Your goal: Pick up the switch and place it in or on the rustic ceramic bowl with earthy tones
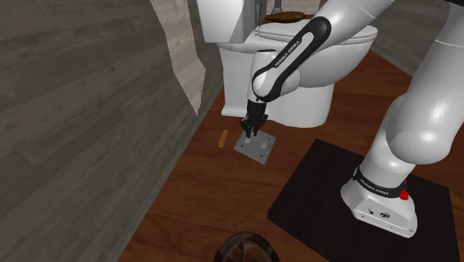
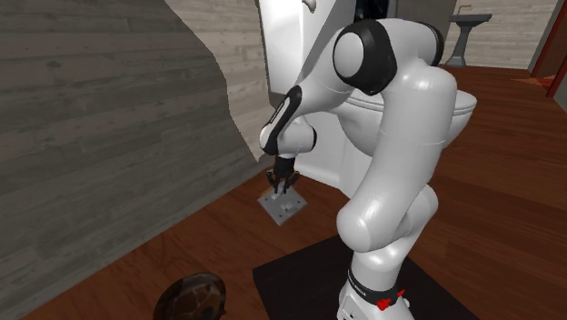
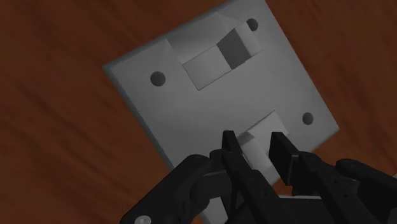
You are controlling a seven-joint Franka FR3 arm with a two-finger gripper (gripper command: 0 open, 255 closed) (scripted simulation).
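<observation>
Switch (image 1: 257,147) lies flat on the floor (image 1: 201,193), just in front of the toilet (image 1: 305,89). The arm bends steeply down beside the toilet with its wrist vertical. The end effector (image 3: 256,147) is down at the plate, fingers (image 3: 233,151) narrowly apart astride one rocker; I cannot tell whether they grip it.

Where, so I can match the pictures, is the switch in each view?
Shoulder view: switch near the centre, on the floor before the toilet.
Second exterior view: switch just below the centre, on the floor.
Wrist view: switch just beyond the gripper.
Shared landmark: the gripper, at the switch in all three.
</observation>
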